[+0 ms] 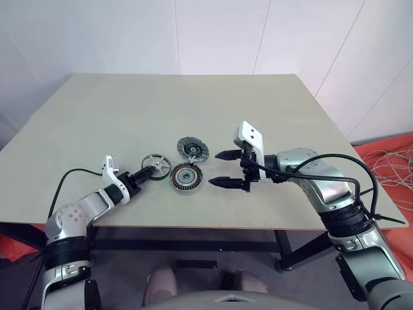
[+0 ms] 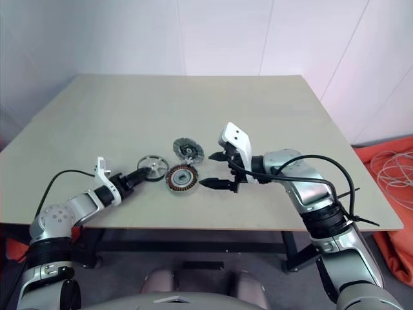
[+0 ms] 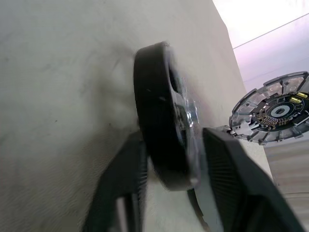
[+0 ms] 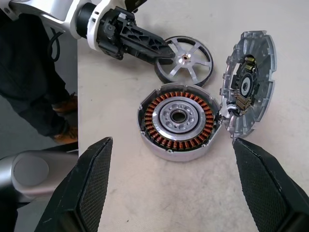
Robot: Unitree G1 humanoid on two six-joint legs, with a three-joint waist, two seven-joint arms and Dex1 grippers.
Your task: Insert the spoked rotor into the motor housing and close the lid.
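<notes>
The spoked rotor (image 1: pixel 156 161), a silver wheel with a dark rim, lies on the table (image 1: pixel 77 129) left of the motor housing (image 1: pixel 187 178). My left gripper (image 1: pixel 150 172) reaches it from the left. Its two fingers (image 3: pixel 120 188) are closed over the rotor's rim (image 3: pixel 154 121), one on each face. The housing (image 4: pixel 178 118) shows copper windings around a silver centre. The grey ribbed lid (image 4: pixel 248 92) stands open, touching the housing's far edge. My right gripper (image 1: pixel 222 169) hovers just right of the housing, wide open with nothing between its fingers.
The tan table stretches bare behind and beside the parts. Its front edge (image 1: pixel 193 227) runs close below the housing. A black cable (image 1: pixel 335 161) loops over my right forearm. Orange cloth and white cord (image 1: pixel 393 161) lie on the floor at the right.
</notes>
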